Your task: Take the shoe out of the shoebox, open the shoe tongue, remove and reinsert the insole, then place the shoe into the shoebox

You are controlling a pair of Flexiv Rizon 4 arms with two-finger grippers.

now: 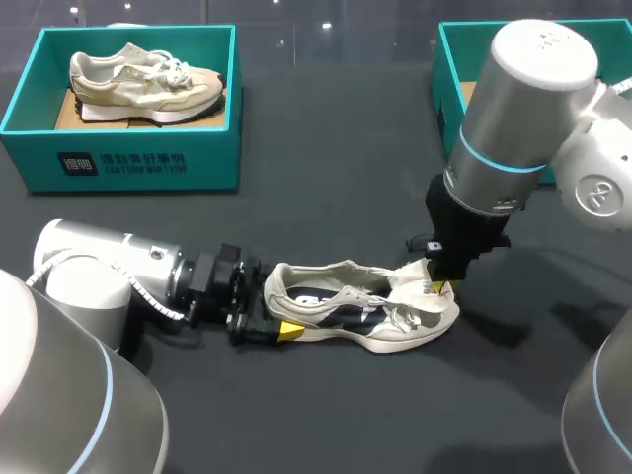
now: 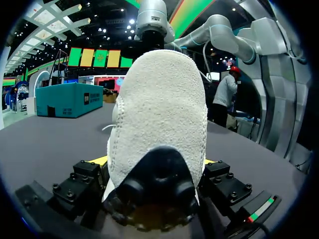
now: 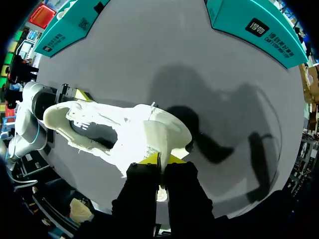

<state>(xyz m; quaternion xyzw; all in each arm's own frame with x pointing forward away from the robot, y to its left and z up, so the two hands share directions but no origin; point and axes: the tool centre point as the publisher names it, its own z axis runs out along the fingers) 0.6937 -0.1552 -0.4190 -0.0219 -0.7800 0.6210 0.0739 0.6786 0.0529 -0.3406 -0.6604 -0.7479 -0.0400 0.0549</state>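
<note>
White and cream fabric sneaker [image 1: 355, 308] with a pale sole and a dark interior: on the dark grey table top [image 1: 326, 158], outside both boxes, near the front middle. Heel toward the left arm, toe toward the right arm.

Tongue [image 1: 411, 280], white, soft: lifted up and away from the laces at the toe end, its free edge caught in the right claw.

Left gripper [image 1: 274, 314], black body, yellow tips: lies low along the table at the heel. Its two fingers stand fairly wide, one pressed to each side of the heel, clamping the sneaker.

Right gripper [image 3: 160, 162], black body, yellow tips: comes down from above over the forefoot. Its fingers stand narrow, nearly together, pinching the tongue between them.

Teal cardboard shoebox [image 1: 128, 158], open-topped, black print on the front wall: far left of the table, well apart from the sneaker. Holds a second beige and white trainer [image 1: 148, 84] on its sole.

Second teal cardboard box [image 1: 449, 59]: far right, largely hidden behind the right arm; contents cannot be told.
</note>
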